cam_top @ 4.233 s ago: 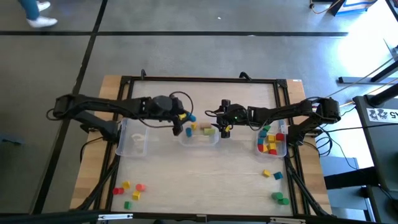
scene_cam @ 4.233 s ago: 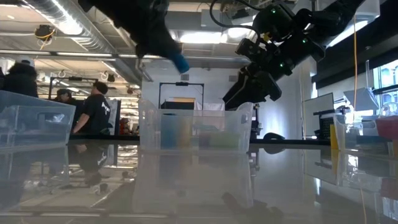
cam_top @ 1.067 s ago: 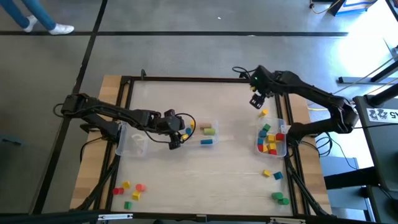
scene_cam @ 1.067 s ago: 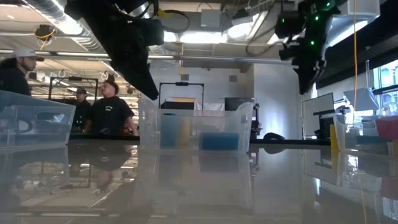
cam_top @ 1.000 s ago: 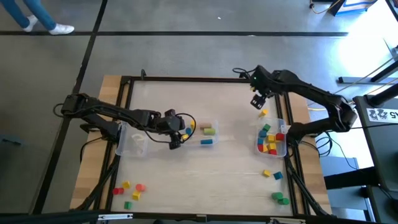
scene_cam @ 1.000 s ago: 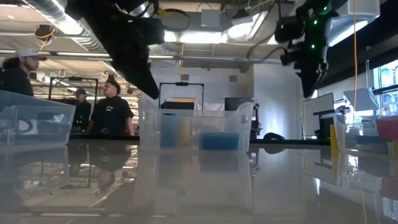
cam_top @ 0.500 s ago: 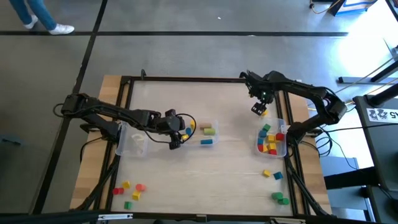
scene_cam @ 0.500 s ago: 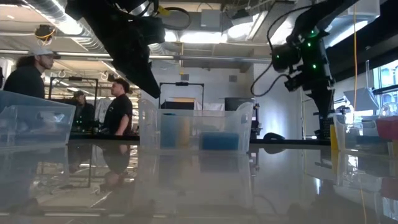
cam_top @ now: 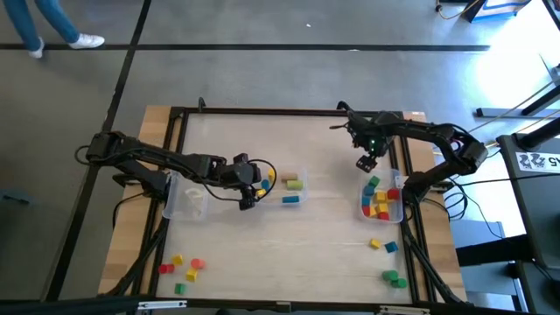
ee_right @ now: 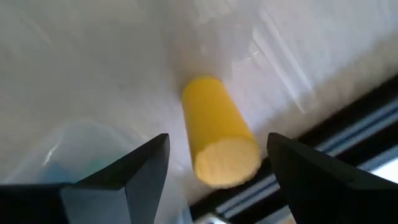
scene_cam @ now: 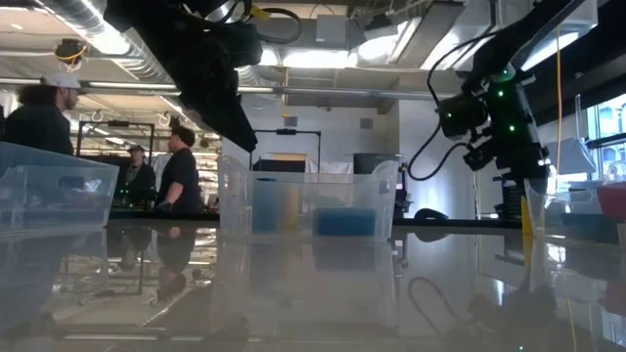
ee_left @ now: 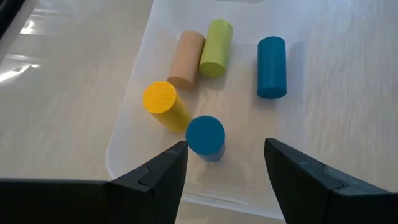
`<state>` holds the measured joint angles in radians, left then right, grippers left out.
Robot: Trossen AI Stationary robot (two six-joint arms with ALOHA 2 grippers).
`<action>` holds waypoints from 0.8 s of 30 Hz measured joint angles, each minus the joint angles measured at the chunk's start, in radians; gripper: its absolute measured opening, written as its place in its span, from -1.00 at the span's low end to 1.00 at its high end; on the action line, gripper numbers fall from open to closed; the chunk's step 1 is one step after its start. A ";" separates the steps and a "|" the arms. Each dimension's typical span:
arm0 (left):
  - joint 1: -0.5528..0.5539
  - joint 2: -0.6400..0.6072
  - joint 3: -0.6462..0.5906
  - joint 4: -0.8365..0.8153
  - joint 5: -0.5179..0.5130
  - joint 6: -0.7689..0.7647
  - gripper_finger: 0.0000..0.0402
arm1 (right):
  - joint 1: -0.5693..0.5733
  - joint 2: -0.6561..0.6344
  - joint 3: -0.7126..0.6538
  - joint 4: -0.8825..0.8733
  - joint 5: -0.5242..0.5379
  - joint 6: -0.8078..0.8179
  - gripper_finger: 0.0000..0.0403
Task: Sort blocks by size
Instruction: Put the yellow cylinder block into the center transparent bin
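Right gripper [ee_right: 214,180]: hangs above the table near its far right side, just beyond the right bin; the two fingers are spread wide and grip nothing.
Yellow cylinder [ee_right: 219,132]: stands on end on the bare table top, directly between the right gripper's spread fingers in the right wrist view, close to the table's dark edge rail; whether the fingers touch it I cannot tell, they seem to stand clear of it.
Right bin [cam_top: 390,210]: clear plastic, at the right edge of the table, holding a heap of small red, yellow, green and blue blocks [cam_top: 380,198].
Left gripper [ee_left: 224,163]: hovers at the left end of the middle bin, fingers spread, nothing between them.
Middle bin [ee_left: 127,121]: clear plastic, in the middle of the table; five cylinders lie inside.
Blue upright cylinder [ee_left: 205,136]: stands on end just ahead of the left gripper's fingers, touching the yellow one beside it.
Yellow cylinder in bin [ee_left: 164,104]: stands on end, near the bin's wall.
Tan cylinder [ee_left: 187,57]: lies on its side, pressed against the green cylinder [ee_left: 216,46].
Blue lying cylinder [ee_left: 271,66]: lies alone, apart from the others in the bin.
Left bin [cam_top: 186,199]: clear plastic, at the left side under the left arm; contents not clear.
Loose blocks, near left corner [cam_top: 182,268]: a few red, yellow, orange and green pieces on the table.
Loose blocks, near right corner [cam_top: 388,261]: yellow, blue and green pieces on the table.
People [scene_cam: 179,172]: stand in the room beyond the table, seen in the low view.
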<state>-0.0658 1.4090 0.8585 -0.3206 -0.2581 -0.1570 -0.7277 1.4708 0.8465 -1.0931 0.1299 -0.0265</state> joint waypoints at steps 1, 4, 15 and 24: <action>0.000 0.000 0.000 0.000 0.000 0.000 0.05 | 0.000 0.000 -0.010 0.019 -0.001 -0.002 0.37; 0.000 0.000 0.000 0.000 0.000 0.000 0.05 | 0.000 0.000 -0.039 0.045 -0.017 -0.008 0.37; 0.000 0.000 0.000 0.008 0.000 0.008 0.05 | 0.000 -0.003 -0.056 0.095 -0.012 -0.060 0.20; 0.000 0.000 0.000 0.010 0.000 0.017 0.05 | 0.002 -0.002 -0.057 0.100 0.004 -0.109 -0.34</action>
<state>-0.0658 1.4090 0.8589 -0.3111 -0.2580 -0.1404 -0.7258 1.4689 0.7898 -0.9936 0.1338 -0.1351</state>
